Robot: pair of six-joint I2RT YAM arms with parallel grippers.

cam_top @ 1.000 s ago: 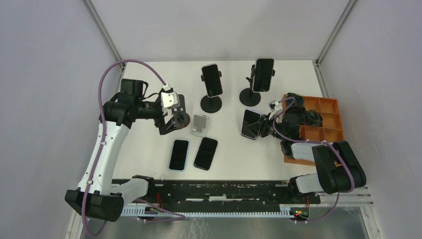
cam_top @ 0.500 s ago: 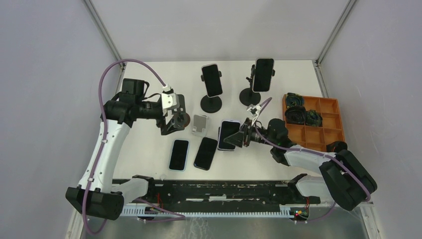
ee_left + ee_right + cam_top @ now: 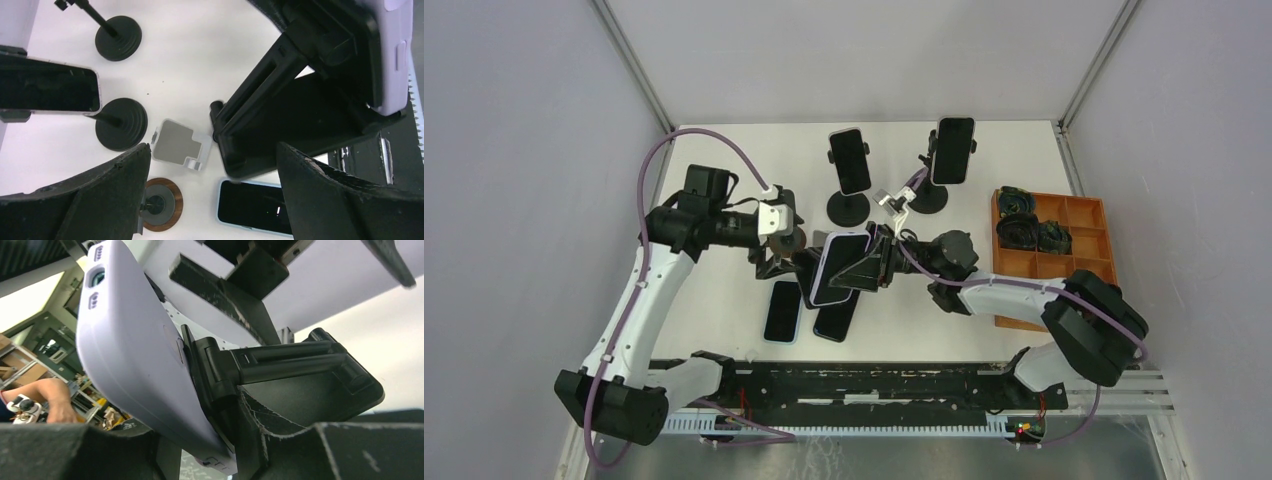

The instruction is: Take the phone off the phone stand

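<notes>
The phone, in a lavender case with a dark screen, sits in a black folding phone stand that is held off the table at the middle. My right gripper is shut on the phone and the stand's plate behind it. In the right wrist view the phone leans on the stand, both wedged in the right gripper. My left gripper is open just left of the phone. The left wrist view has the left gripper empty, with the stand and phone ahead.
Two other phones stand on round-based holders at the back. Two phones lie flat under the held one. A small white stand and a brown disc sit on the table. An orange tray is at right.
My right arm swung up and left to the table's middle, carrying the stand with the phone. My left gripper shifted a little right, staying open.
</notes>
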